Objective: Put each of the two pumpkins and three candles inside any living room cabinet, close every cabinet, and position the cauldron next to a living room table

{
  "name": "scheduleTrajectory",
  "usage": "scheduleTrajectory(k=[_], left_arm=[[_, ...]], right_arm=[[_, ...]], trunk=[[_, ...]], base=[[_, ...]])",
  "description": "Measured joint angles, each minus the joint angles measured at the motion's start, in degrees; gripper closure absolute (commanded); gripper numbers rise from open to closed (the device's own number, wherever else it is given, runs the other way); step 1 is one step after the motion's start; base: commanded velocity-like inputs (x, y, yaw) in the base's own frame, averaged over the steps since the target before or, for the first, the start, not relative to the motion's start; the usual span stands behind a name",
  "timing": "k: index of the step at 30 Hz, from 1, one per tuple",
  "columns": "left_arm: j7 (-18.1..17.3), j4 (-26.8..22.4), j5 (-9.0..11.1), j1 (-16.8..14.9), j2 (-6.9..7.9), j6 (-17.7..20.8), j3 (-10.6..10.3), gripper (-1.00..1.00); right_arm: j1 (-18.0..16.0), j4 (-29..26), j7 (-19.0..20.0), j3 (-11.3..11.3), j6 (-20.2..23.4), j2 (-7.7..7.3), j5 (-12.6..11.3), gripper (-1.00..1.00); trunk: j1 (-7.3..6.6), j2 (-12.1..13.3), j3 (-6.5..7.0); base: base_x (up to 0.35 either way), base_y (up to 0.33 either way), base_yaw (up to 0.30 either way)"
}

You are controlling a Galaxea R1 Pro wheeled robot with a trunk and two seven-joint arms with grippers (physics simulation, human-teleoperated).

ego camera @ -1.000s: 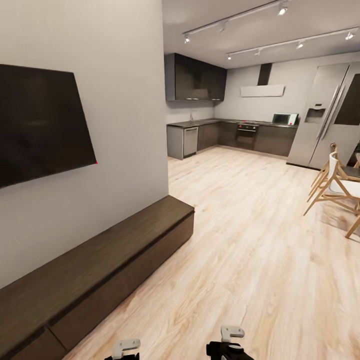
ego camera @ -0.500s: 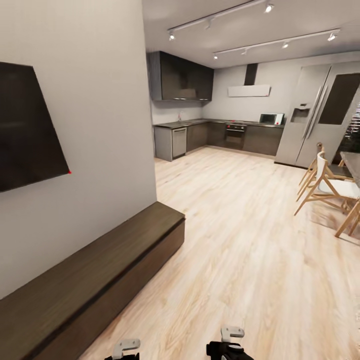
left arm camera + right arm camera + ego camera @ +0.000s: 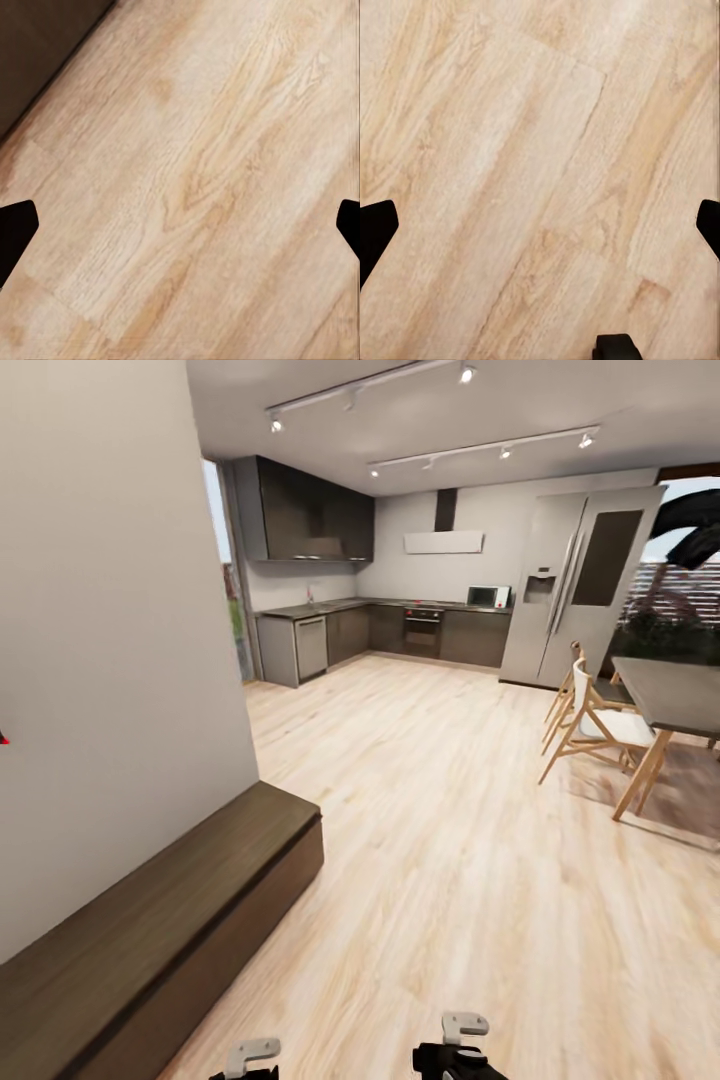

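The long low dark-brown cabinet [image 3: 150, 930] runs along the wall at the lower left, its drawer fronts flush and shut. One corner of the cabinet [image 3: 37, 52] also appears in the left wrist view. The pumpkins are out of view. My left gripper [image 3: 180, 225] hangs open over bare wooden floor, its dark fingertips [image 3: 15, 232] far apart with nothing between them. My right gripper [image 3: 540, 225] is open too, over floorboards, and holds nothing. Parts of both arms [image 3: 462, 1040] poke in at the bottom edge of the head view.
A grey wall [image 3: 120, 660] rises behind the cabinet. On the right, a dining table [image 3: 680, 695] stands with wooden chairs [image 3: 600, 725]. Farther back are the fridge [image 3: 570, 590] and dark kitchen counters [image 3: 400, 630]. Wide wooden floor [image 3: 450, 840] lies between.
The camera has swung to the right: the wall screen has slid out at the left, and the dining table and window have come in at the right. Both grippers look unchanged.
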Motion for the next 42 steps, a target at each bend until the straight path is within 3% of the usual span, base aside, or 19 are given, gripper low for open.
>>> scheduleTrajectory(k=[14,31,42], left_arm=[[0.0,0.0,0.0,0.0,-0.08,0.0,0.0,-1.0],[0.0,0.7,-0.2,0.0,-0.15,0.0,-0.1,-1.0],[0.0,1.0,-0.6,0.0,-0.23,0.0,-0.1,-1.0]], right_arm=[[0.0,0.0,0.0,0.0,-0.2,0.01,0.1,-1.0],[0.0,0.0,0.0,0.0,-0.7,0.01,0.0,-1.0],[0.0,0.0,-0.1,0.0,-0.6,0.02,0.0,-1.0]], trunk=[[0.0,0.0,0.0],[0.01,0.0,0.0],[0.01,0.0,0.0]], base=[[0.32,-0.085,-0.04],[0.288,-0.21,0.003],[0.226,-0.268,0.21]])
